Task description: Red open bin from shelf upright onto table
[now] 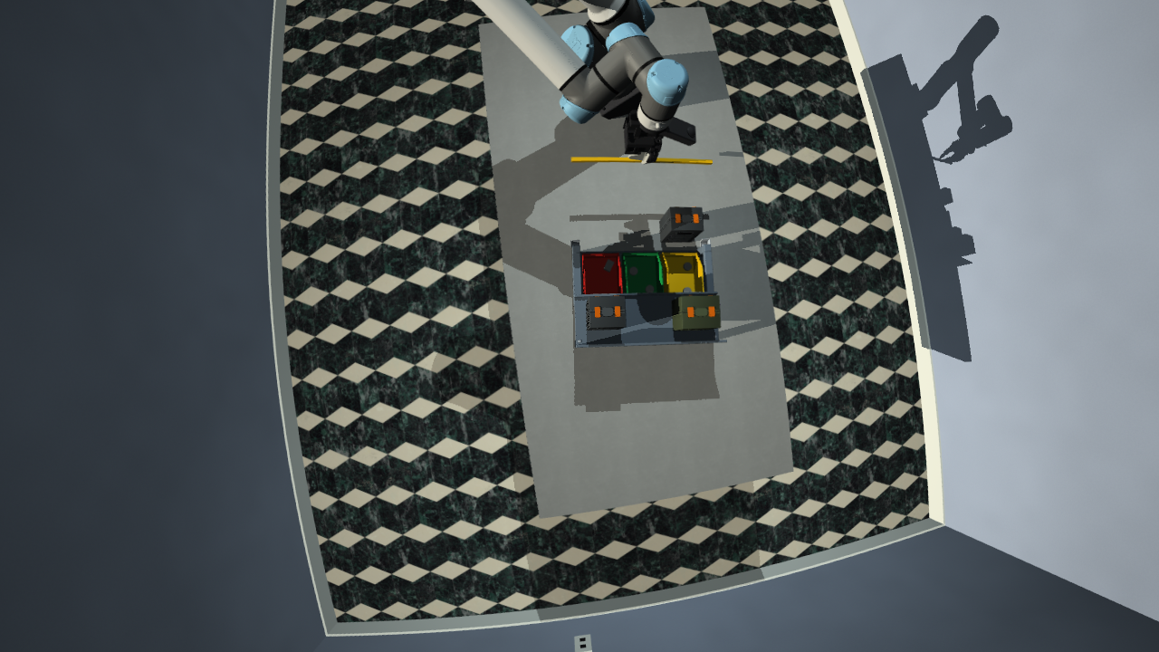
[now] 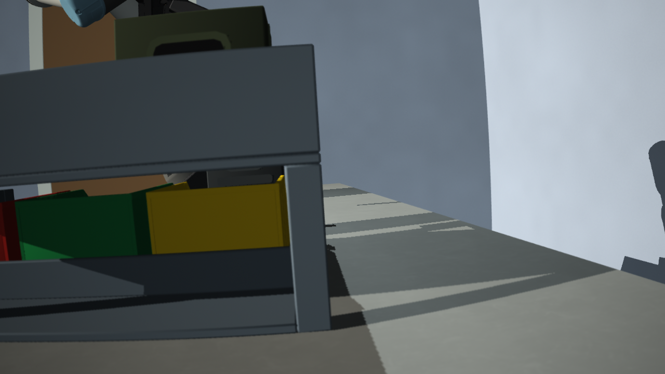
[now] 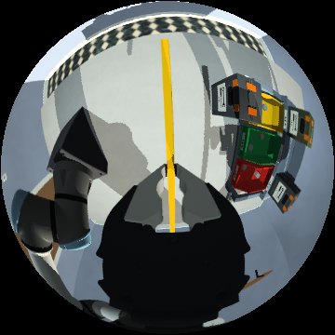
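Top view: red bin [image 1: 601, 273] [image 2: 8, 232] [image 3: 252, 178] with parts [image 1: 608, 264] [image 3: 257, 175].

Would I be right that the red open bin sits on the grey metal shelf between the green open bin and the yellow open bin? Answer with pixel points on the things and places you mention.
Not quite: the green open bin [image 1: 641, 273] [image 3: 259, 144] is the middle one, between the red [image 1: 601, 273] [image 3: 251, 178] and yellow [image 1: 683, 273] [image 3: 271, 113], as the top view shows.

Over there, the UR7e arm [image 1: 603, 81] [image 2: 83, 13] [image 3: 34, 221] reaches in with its long pale tube slanting, then bends through dark joints with light-blue caps. Its wrist [image 1: 663, 91] folds down to the black two-jaw gripper [image 1: 646, 156] [image 2: 153, 8] [image 3: 171, 168]. From the wrist view, I see both grey, wedge-shaped fingers taper inward, their tips drawn close together, pinching something thin.
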You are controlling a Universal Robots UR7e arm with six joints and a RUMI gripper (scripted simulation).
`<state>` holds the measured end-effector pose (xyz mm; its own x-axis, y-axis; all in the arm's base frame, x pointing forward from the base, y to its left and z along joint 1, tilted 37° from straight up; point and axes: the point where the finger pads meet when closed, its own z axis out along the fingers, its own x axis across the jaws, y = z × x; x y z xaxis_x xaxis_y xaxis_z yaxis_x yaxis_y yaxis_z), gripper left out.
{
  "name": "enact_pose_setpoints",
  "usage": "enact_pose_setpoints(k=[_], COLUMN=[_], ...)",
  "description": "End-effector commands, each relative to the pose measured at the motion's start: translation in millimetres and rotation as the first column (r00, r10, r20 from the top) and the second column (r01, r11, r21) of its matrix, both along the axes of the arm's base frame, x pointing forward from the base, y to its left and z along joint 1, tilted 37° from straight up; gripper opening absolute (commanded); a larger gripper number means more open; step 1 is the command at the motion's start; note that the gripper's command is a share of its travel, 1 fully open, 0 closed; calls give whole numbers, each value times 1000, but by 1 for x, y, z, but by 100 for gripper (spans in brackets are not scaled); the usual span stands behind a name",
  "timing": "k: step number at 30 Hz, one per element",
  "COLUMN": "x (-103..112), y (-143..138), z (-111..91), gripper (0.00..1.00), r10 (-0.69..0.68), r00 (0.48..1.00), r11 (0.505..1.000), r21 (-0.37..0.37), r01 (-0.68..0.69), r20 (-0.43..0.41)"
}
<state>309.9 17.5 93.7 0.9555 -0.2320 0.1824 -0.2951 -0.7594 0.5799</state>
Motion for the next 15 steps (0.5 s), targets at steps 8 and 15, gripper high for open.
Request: enact_pose_setpoints(k=[8, 15], x=[1, 1], y=[-16, -27], z=[-21, -36], gripper=[0, 0], r10=[1, 1], r00=[1000, 1000], r11=[1000, 1000], r21=[1, 1], r01=[-1, -1], r20=[1, 1])
